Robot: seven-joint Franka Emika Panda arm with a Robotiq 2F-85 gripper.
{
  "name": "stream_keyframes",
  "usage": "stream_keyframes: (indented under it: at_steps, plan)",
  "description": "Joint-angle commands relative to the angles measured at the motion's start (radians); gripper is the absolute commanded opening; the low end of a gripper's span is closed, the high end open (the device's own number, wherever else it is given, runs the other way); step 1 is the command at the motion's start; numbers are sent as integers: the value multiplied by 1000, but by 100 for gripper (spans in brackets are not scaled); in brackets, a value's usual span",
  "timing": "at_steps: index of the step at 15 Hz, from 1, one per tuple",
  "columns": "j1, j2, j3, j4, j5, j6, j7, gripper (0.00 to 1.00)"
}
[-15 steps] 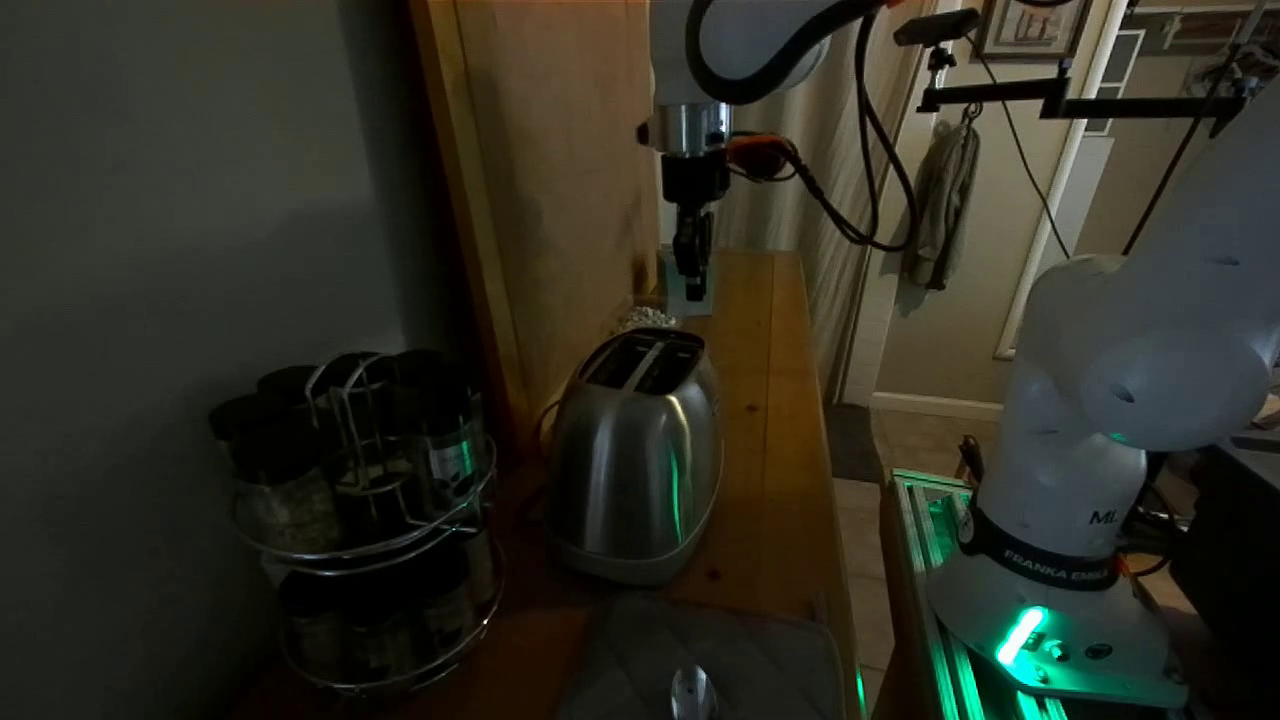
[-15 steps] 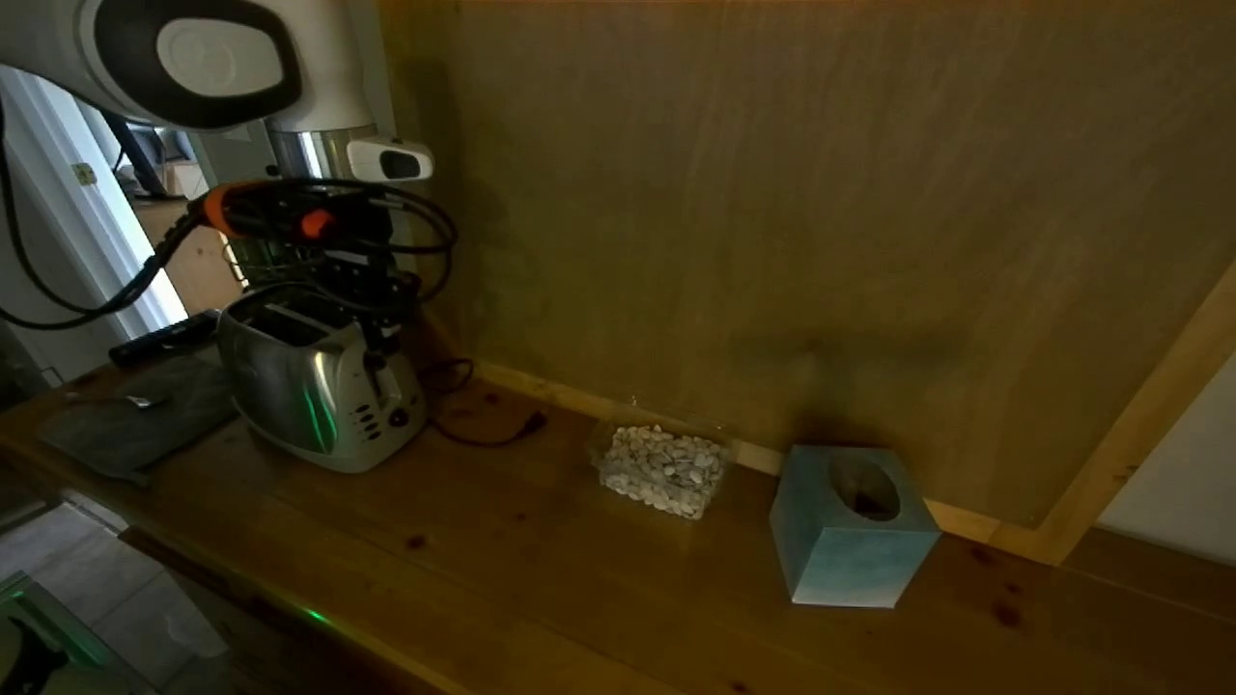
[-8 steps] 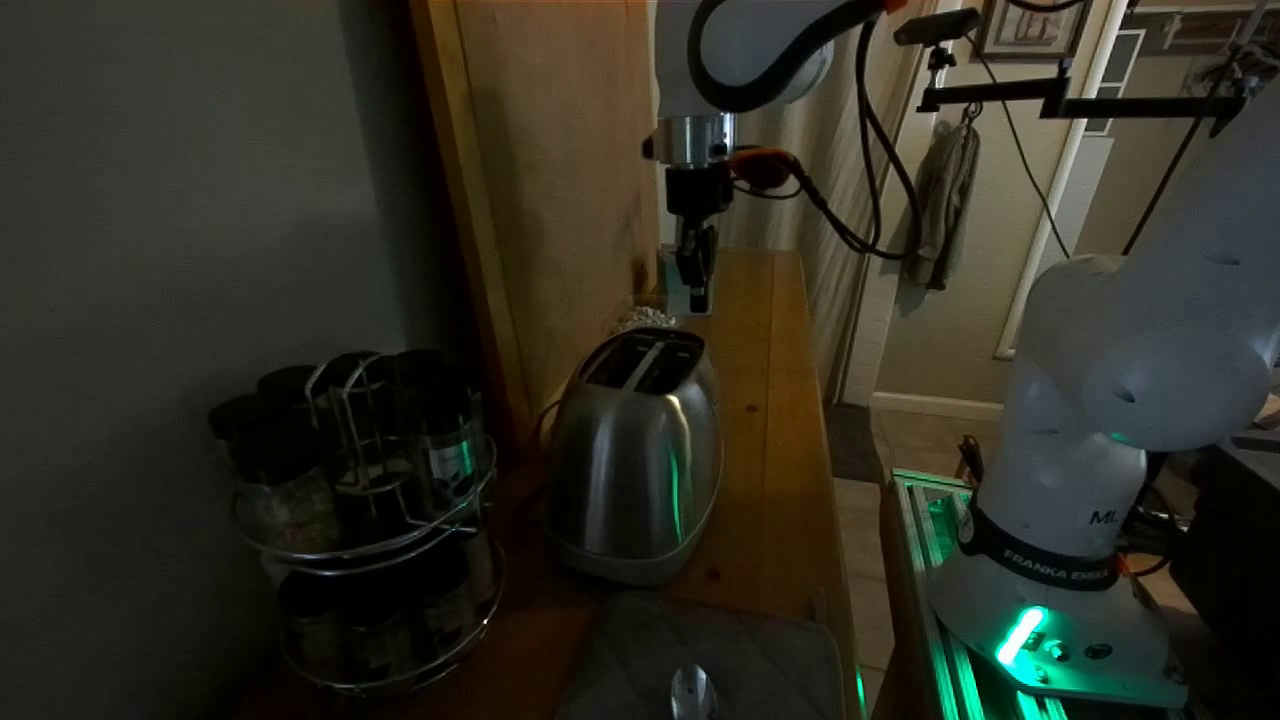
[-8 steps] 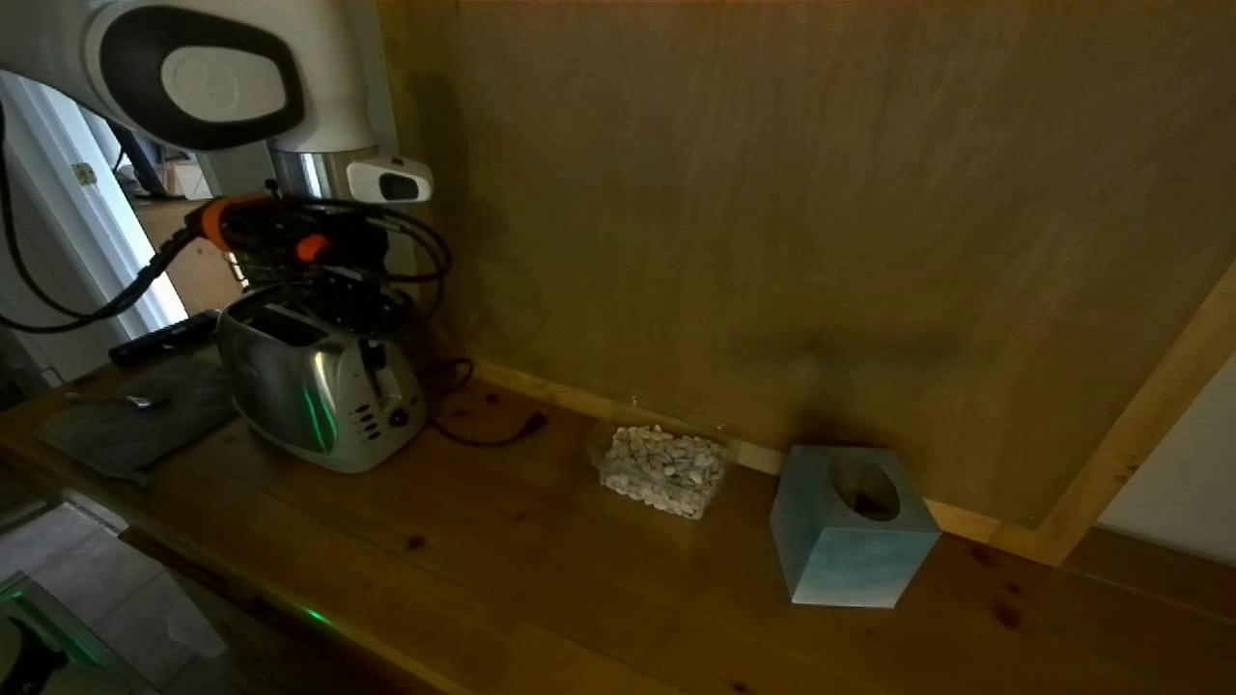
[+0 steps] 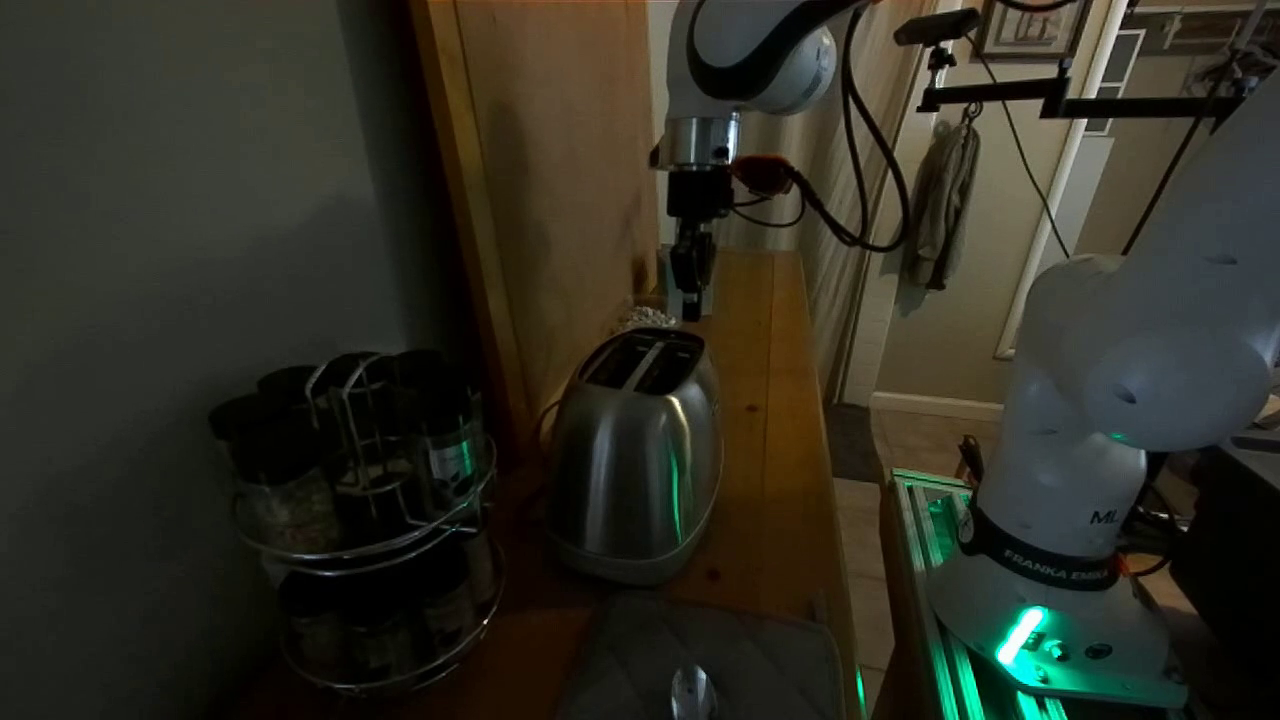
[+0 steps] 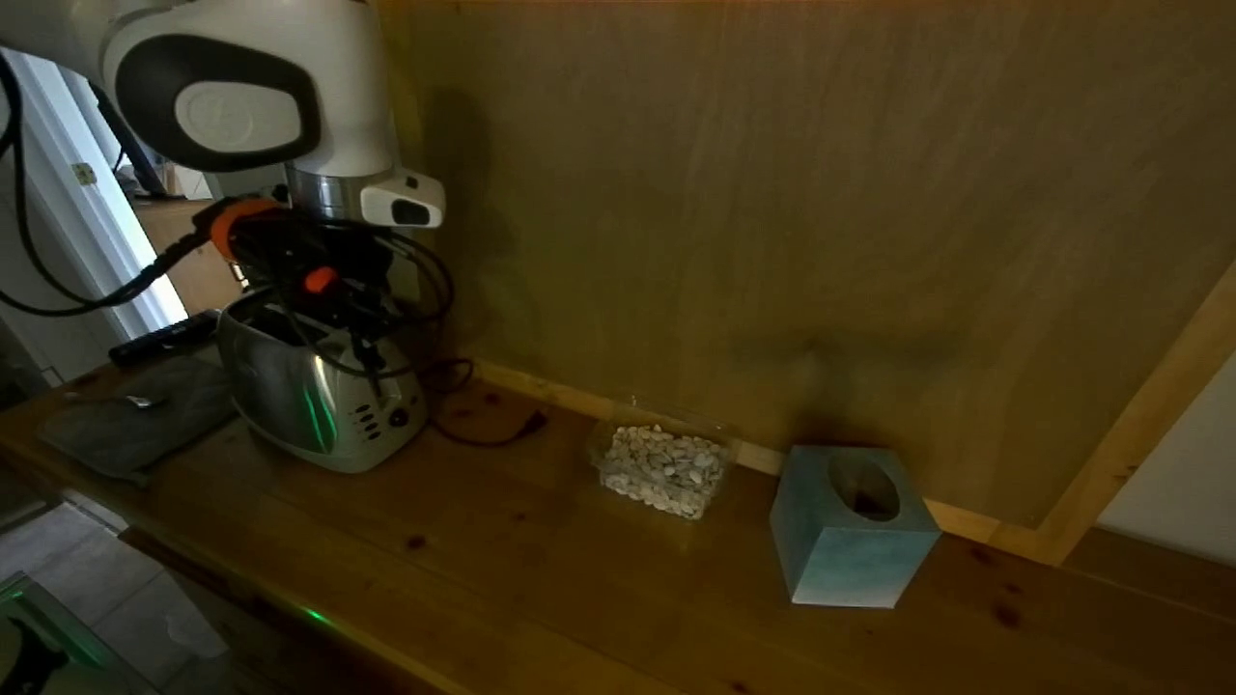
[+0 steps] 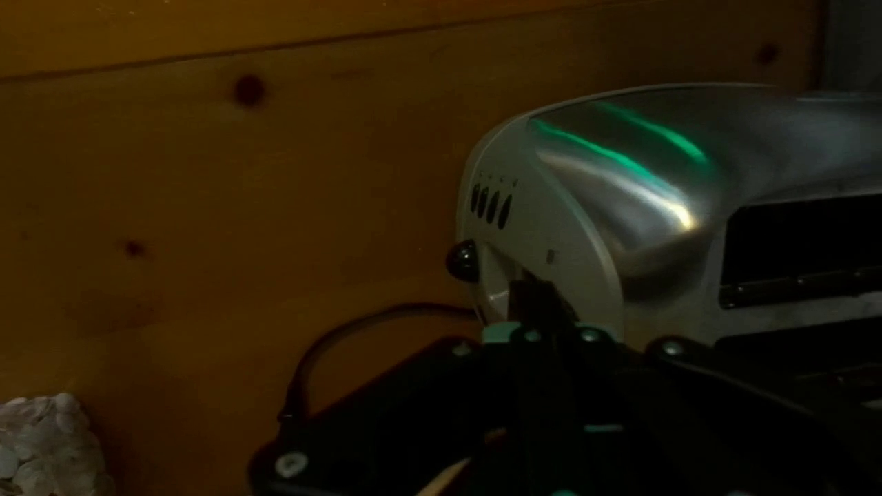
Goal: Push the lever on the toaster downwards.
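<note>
The silver toaster [image 5: 635, 480] stands on the wooden counter and shows in an exterior view [image 6: 280, 386] and the wrist view [image 7: 620, 165]. Its pale control end, with black buttons and a round black knob [image 7: 463, 261], faces the gripper. My gripper [image 7: 541, 310] is shut, pointing down, with its fingertips over the lever slot at that end. In an exterior view the fingertips [image 6: 369, 355] overlap the place of the lever. The lever is mostly hidden by the dark fingertips; I cannot tell whether they touch it. In an exterior view the gripper [image 5: 692, 305] is just beyond the toaster's top.
A power cord [image 6: 488, 442] lies behind the toaster. A clear box of white pebbles [image 6: 664, 471] and a blue tissue box [image 6: 855, 541] stand along the wooden panel. A wire spice rack [image 5: 370, 545] and a grey cloth [image 5: 760, 650] with a spoon [image 5: 692, 690] are near the toaster's other end.
The arm and gripper have come down over the toaster's control end, with the cable now hanging in front of it. The fingertips now cover the lever's place. The toaster has not moved.
</note>
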Motion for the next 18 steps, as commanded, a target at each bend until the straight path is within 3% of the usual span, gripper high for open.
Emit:
stream_keyframes:
  at_steps: [1,6,18]
  plan:
    - [19,33,-38,8,84,35,-90,0]
    - [28,68,-57,21,154,69,-175,0]
    - [13,130,-47,20,140,61,-180,0]
